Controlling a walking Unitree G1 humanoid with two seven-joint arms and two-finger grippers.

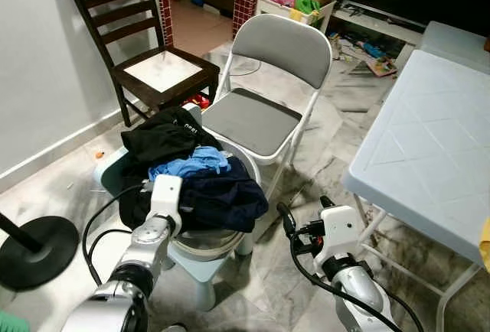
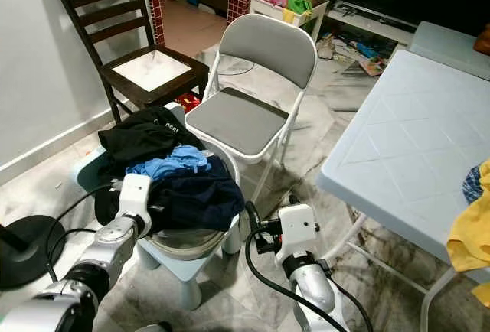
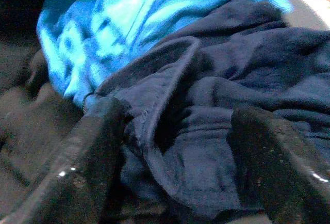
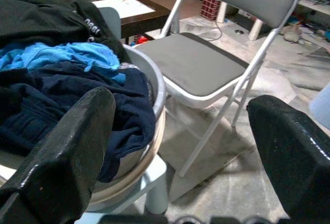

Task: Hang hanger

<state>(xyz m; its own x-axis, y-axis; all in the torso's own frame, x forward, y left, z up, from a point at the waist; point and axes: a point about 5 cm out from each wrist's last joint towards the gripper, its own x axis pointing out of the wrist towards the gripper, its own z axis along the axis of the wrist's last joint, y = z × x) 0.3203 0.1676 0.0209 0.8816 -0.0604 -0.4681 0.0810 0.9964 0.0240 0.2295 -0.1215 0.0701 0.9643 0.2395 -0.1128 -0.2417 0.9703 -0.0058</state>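
Note:
A grey wash basin (image 1: 251, 165) heaped with clothes stands on a pale blue stool (image 1: 205, 268). On top lie a black garment (image 1: 161, 137), a light blue one (image 1: 191, 164) and a navy one (image 1: 226, 194). My left gripper (image 3: 178, 113) is open, pressed low against the pile. Its two black fingers (image 3: 87, 167) stand on either side of a fold of the navy garment. My right gripper (image 1: 305, 211) hangs open just right of the basin, above the floor, with nothing between its fingers (image 4: 67, 152).
A grey folding chair (image 1: 256, 118) stands right behind the basin, and a dark wooden chair (image 1: 153, 64) by the left wall. A pale blue folding table (image 1: 429, 156) fills the right side, with a yellow cloth (image 2: 471, 232) on it. A black round base (image 1: 34, 248) sits at floor left.

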